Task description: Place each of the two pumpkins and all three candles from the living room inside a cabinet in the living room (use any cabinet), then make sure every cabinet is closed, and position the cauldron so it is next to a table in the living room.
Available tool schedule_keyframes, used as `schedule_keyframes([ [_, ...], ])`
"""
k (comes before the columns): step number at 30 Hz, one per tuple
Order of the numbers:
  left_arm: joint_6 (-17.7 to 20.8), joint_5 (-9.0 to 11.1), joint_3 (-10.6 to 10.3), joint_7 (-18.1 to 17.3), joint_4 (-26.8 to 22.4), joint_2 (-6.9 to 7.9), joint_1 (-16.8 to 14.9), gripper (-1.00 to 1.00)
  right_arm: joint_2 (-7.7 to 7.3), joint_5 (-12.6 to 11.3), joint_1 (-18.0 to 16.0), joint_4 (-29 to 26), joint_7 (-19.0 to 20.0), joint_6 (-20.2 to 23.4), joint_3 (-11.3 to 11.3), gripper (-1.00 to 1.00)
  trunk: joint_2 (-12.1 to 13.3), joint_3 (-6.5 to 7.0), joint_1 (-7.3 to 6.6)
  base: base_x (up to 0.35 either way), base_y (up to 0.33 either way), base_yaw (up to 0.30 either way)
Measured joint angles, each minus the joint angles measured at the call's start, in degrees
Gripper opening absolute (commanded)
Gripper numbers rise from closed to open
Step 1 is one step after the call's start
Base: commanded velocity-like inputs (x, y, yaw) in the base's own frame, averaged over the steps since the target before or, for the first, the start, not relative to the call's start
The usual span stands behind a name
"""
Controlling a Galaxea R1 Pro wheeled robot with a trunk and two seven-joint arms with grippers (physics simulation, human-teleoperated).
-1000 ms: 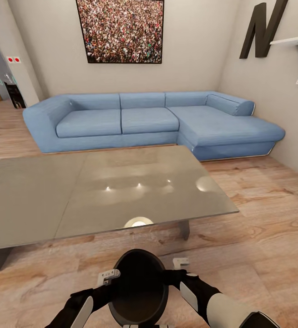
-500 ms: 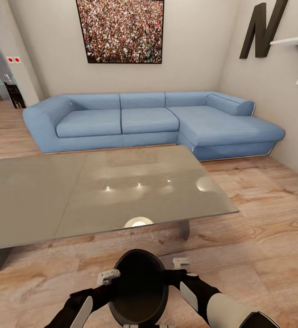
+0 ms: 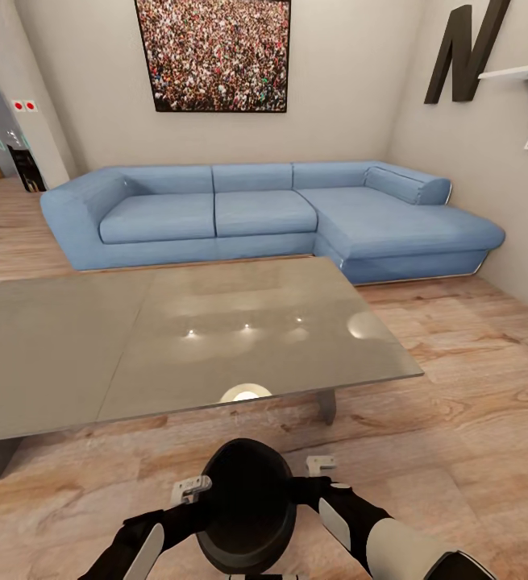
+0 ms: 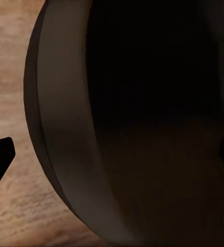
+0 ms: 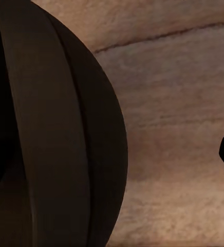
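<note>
Head view first: the blue sofa (image 3: 264, 213) runs along the far wall and the grey table (image 3: 175, 338) fills the middle, its near edge straight in front of you. Neither has shifted over the last second, so your base is parked. What has changed is small: the cauldron (image 3: 247, 503) has tipped slightly and edged a touch away from you, off the table's near edge and just right of its middle. I'd call that the set-down starting, with the pot already close enough to count as beside the table.

The cauldron sits nearly upright, its axis slightly off vertical, mouth facing up, and being round it has no long side to align.

Your left gripper (image 3: 193, 490) and right gripper (image 3: 318, 467) flank the belly, one on each side; whether they are pinching the rim, I cannot tell.
</note>
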Motion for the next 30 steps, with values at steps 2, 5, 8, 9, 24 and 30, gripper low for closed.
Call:
schedule_keyframes([
  [2, 0.0, 0.0, 0.0, 0.0, -0.1, 0.0, 0.0, 1.0, 0.0, 0.0, 0.0, 0.0, 0.0, 0.0, 0.0, 1.0, 0.0, 0.0, 0.0, 0.0, 0.0, 0.0],
  [5, 0.0, 0.0, 0.0, 0.0, -0.1, 0.0, 0.0, 1.0, 0.0, 0.0, 0.0, 0.0, 0.0, 0.0, 0.0, 1.0, 0.0, 0.66, -0.08, 0.0, 0.0, 0.0],
  [8, 0.1, 0.0, 0.1, -0.1, -0.1, 0.0, 0.0, 1.0, 0.0, 0.0, 0.0, 0.0, 0.0, 0.0, 0.0, 1.0, 0.1, 1.32, -0.16, 0.0, 0.0, 0.0],
  [9, 0.1, 0.0, 0.1, -0.1, -0.1, -0.01, 0.0, 1.0, 0.0, 0.0, 0.0, 0.0, 0.0, 0.0, 0.0, 1.0, 0.1, 1.55, -0.18, 0.0, 0.0, 0.0],
  [24, 0.2, 0.1, 0.0, 0.7, -0.8, -0.36, -0.1, 1.0, 0.0, 0.0, 0.0, 0.0, 0.0, 0.0, 0.0, 1.0, 2.6, 4.62, -1.73, -0.059, 0.0, 0.0],
  [30, 0.2, -0.2, 0.0, 1.0, -0.8, -0.4, -0.1, 1.0, 0.0, 0.0, 0.0, 0.1, 0.0, 0.0, 0.0, 1.0, 5.0, 5.7, -3.02, -0.103, 0.0, 0.0],
])
